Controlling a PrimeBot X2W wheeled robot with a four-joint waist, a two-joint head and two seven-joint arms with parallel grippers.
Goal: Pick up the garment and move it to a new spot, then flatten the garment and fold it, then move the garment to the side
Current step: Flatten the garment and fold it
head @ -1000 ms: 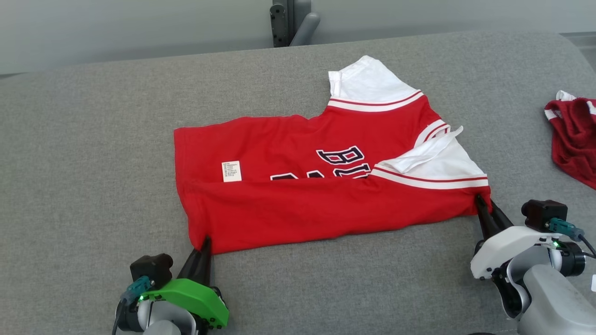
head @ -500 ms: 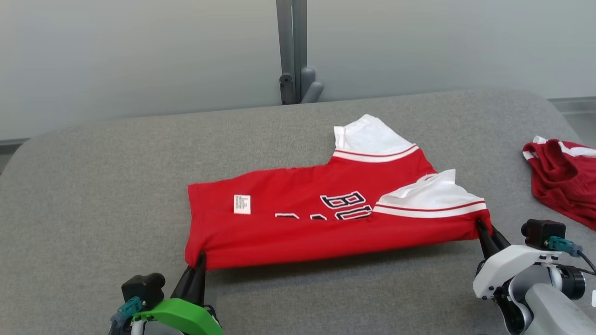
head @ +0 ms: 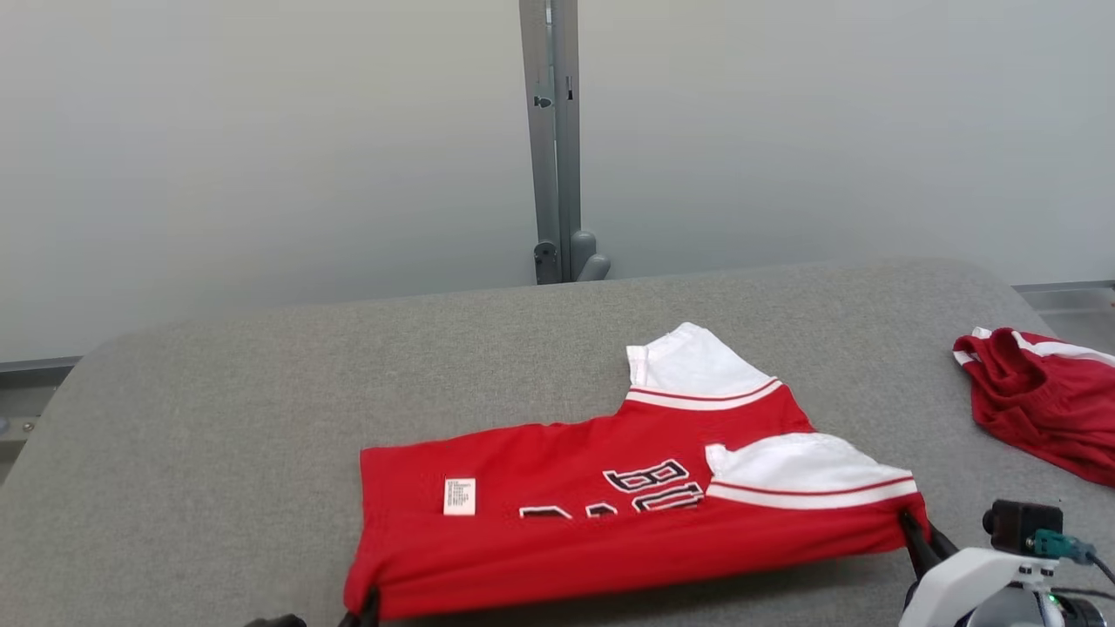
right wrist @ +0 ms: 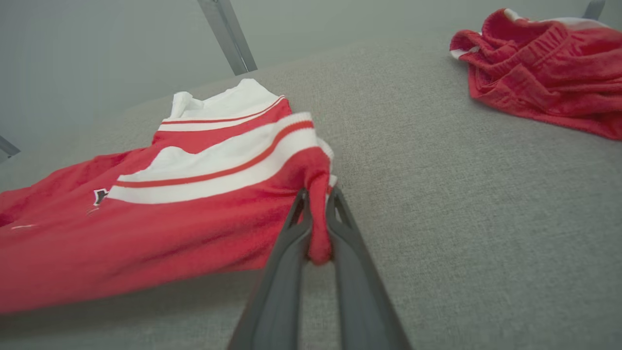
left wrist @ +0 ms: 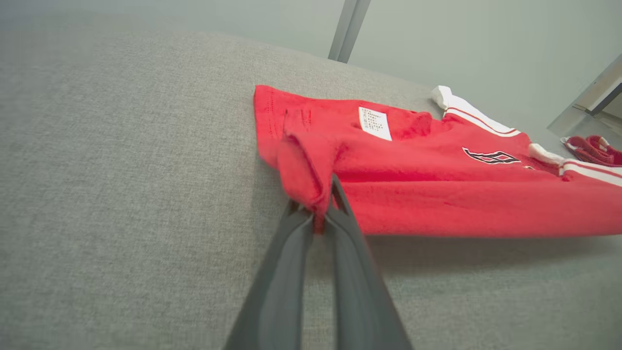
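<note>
Head view's bottom edge crops left hand (head: 372, 606).

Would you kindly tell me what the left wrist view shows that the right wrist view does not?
Left wrist view: the left gripper shut on the jersey at its hem corner, and the white care label. Right wrist view: the right gripper shut on the jersey at its shoulder corner, under the white striped sleeve. Shared: the jersey, the other red garment at the side, and the grey padded surface.
</note>
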